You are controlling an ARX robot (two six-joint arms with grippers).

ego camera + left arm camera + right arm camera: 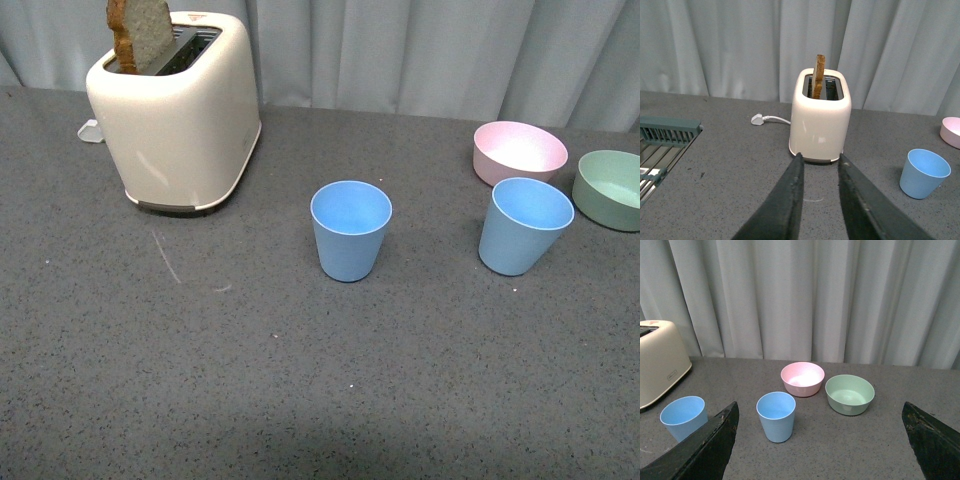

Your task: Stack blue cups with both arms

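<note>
I see the first blue cup [350, 230] upright near the middle of the grey tabletop [200, 380] and the second blue cup [524, 226] upright at its 3 o'clock, well apart, with the pink bowl [519, 152] at that cup's 12 o'clock and the green bowl [608, 188] at its 2 o'clock. The cream toaster [180, 110], bread [140, 35] standing in its slot, sits at 10 o'clock from the first blue cup. My left tool [820, 157] is released, its narrow gap empty, and my right tool [819, 407] is spread wide and empty, neither touching a cup.
</note>
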